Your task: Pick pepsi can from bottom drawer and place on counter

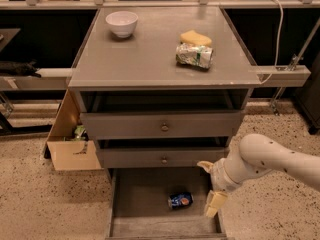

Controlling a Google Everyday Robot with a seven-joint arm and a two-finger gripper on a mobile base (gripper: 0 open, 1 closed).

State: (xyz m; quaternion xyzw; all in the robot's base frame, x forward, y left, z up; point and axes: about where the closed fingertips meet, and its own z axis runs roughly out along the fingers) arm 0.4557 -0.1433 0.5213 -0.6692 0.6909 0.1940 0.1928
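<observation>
A speckled floor surrounds a grey cabinet, with a cardboard box open at its left side. The matte counter carries a white bowl, a yellow sponge and a green-and-white bag (its print too small to read). The bottom drawer stands open. The can lies on its side on the drawer's floor, blue with a round logo. The gripper hangs just right of the can, with its fingers spread apart and holding nothing.
</observation>
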